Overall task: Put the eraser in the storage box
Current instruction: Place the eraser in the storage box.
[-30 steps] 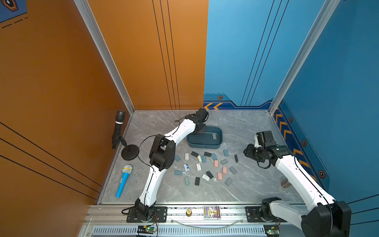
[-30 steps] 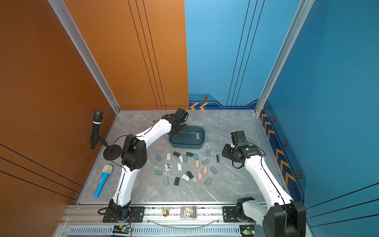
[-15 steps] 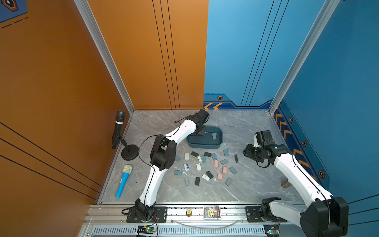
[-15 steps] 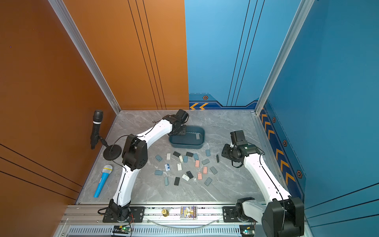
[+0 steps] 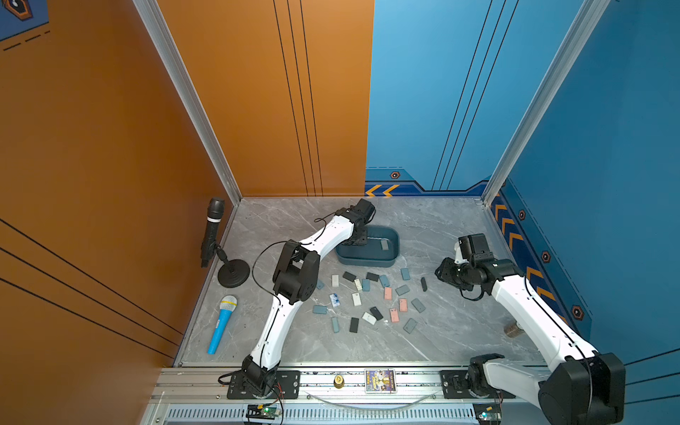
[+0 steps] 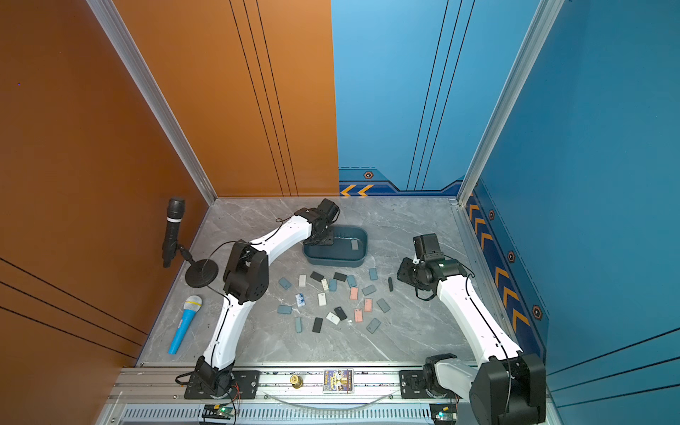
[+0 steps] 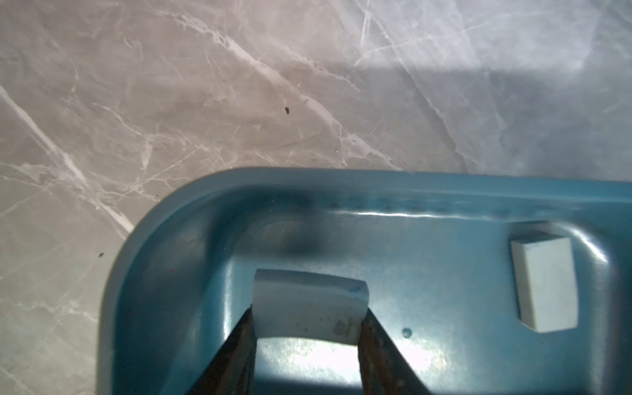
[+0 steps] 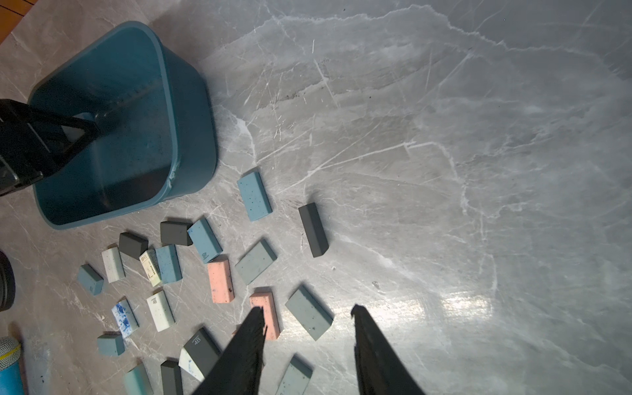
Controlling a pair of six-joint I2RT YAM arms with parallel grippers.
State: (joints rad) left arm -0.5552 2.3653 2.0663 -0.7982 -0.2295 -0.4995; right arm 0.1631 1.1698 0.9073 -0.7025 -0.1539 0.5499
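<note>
1. Marble table: about twenty loose erasers lie scattered on it, just in front of the box. If all of them must go in, I judge the task to be at an early stage.
2. Teal box: it stands upright on the table, behind the scatter. It contains two items, one lying free and one gripped. The rest of the floor is bare.
3. Left gripper: it sits inside the box, at the end nearest its own arm. Its fingers are pinched across a pale eraser. I cannot tell whether the eraser touches the box floor. The step left, in my judgement, is to release it and withdraw.
4. Right gripper: the jaws are parted with nothing between them. It hovers at the right edge of the scatter, well apart from the box.
5. Second eraser: pale, lying flat on the box floor at the end away from the left gripper. I count this one as stored.
</note>
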